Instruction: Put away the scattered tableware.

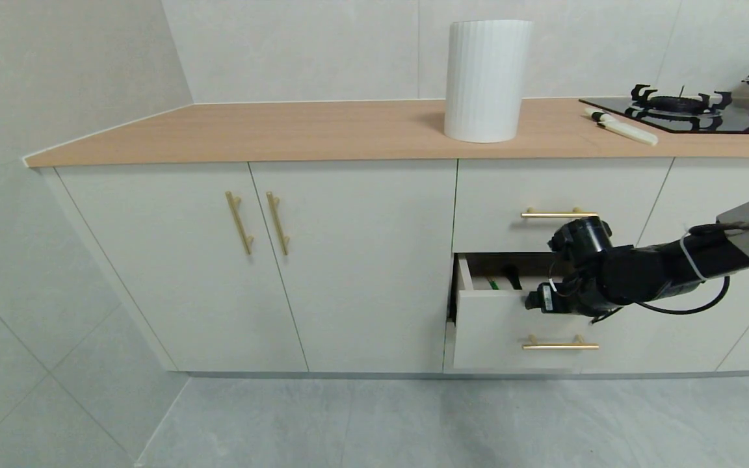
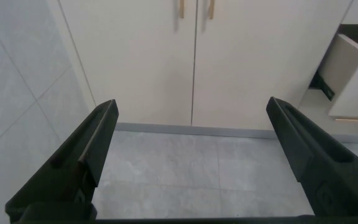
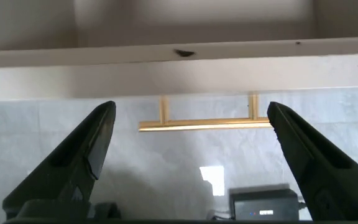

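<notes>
Left end effector [image 2: 191, 106]: well above the floor, facing the double cabinet doors [image 2: 194, 56], fingers spread wide, holding nothing.
Right end effector [image 3: 190, 115]: just above the top edge of the drawer front, fingers wide apart and empty, with the gold handle [image 3: 204, 124] below them.
Drawer [image 1: 517, 318]: pulled partway out, under a closed one.
Drawer contents: a green sliver and a dark one [image 1: 495, 281] – too little shows to name them.
Loose utensil [image 1: 621, 128]: a pale, slim piece on the worktop [image 1: 283, 130], just beside the hob [image 1: 693, 114].
Key relation: in the head view the utensil lies at about 1 o'clock from the right end effector, up on the worktop; its long axis runs from 10 to 4 o'clock. The right arm is much the nearer.
Hard to make out: whether it is a knife or something else; most of the drawer's inside – the arm covers it.
Farther back: a white ribbed cylinder [image 1: 486, 79] stands at 9 o'clock from the utensil.
</notes>
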Available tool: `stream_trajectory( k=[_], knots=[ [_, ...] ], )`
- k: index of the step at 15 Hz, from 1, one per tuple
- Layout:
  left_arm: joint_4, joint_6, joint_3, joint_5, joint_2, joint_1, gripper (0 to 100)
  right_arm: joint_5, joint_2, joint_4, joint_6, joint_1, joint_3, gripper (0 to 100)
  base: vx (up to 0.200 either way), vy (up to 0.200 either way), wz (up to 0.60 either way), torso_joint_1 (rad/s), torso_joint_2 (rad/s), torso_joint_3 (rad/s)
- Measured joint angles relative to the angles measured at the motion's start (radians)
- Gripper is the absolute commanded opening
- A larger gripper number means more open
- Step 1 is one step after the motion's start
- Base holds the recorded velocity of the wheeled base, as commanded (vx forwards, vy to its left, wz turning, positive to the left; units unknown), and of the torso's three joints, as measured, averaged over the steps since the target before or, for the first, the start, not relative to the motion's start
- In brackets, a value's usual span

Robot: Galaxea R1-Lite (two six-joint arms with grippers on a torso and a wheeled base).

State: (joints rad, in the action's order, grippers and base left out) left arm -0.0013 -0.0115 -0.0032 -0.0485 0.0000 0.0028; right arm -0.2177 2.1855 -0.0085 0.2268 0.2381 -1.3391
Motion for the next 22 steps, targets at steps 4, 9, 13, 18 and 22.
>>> stream_trajectory(
  k=[4,9,13,18,22],
  knots=[
    [0.000,0.000,0.000,0.000,0.000,0.000,100,-0.001,0.088,0.018,-0.023,-0.033,-0.136,100,0.000,0.000,0.00,0.000,0.00,0.000],
    [0.000,0.000,0.000,0.000,0.000,0.000,100,-0.006,0.143,0.009,-0.015,-0.062,-0.199,100,0.000,0.000,0.00,0.000,0.00,0.000],
    [0.000,0.000,0.000,0.000,0.000,0.000,100,-0.035,0.184,-0.084,-0.012,-0.064,-0.214,100,0.000,0.000,0.00,0.000,0.00,0.000],
    [0.000,0.000,0.000,0.000,0.000,0.000,100,-0.074,0.223,-0.229,0.014,-0.064,-0.213,100,0.000,0.000,0.00,0.000,0.00,0.000],
    [0.000,0.000,0.000,0.000,0.000,0.000,100,-0.117,0.253,-0.293,0.034,-0.064,-0.234,100,0.000,0.000,0.00,0.000,0.00,0.000]
  ],
)
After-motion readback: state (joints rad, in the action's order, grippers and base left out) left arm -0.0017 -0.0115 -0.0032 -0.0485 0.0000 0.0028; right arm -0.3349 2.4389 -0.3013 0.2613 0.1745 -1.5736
